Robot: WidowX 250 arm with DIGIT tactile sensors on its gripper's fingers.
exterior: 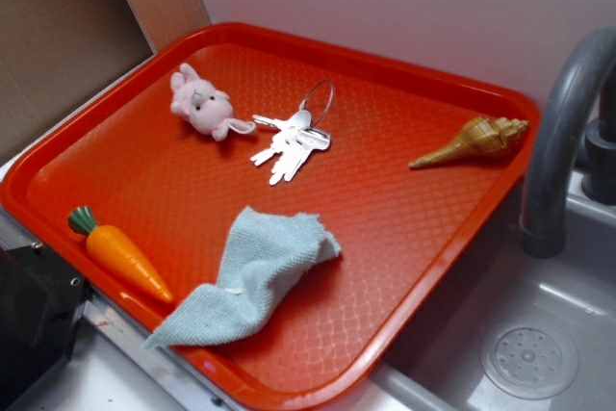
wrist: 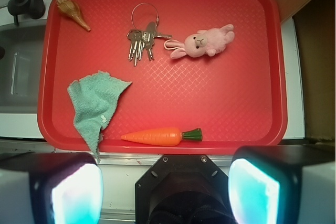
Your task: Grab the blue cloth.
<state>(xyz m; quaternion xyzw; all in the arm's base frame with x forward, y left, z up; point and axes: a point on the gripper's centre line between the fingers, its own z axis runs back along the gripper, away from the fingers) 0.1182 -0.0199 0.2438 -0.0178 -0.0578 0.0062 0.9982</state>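
Starting at the left of the wrist view, a dark tap (wrist: 21, 1) pokes in at the upper left, cut off by the frame edge, above a grey sink (wrist: 18, 72) that is only partly in shot. Right beside it, a brown spiral shell (wrist: 73, 14) sits in the upper left corner of the red tray (wrist: 247, 77). Below that, at the lower left of the tray, lies the blue cloth (wrist: 94, 106), rumpled, one frayed corner hanging over the tray's near rim; in the exterior view the cloth (exterior: 255, 276) sits low in the middle, folded over on itself so its underside is hidden. Just right of it along the near rim, a toy carrot (wrist: 160, 137) lies flat, green end pointing right, close to the cloth's tail but apart. Up top in the middle, a bunch of keys (wrist: 142, 40) on a wire ring; any stamping on them is too small to read. Next to them, a pink plush rabbit (wrist: 202, 43). No writing readable anywhere. Along the bottom edge, the gripper (wrist: 165, 192) shows two blurred glowing pads set wide apart, released, nothing between them, hovering off the tray's near side.
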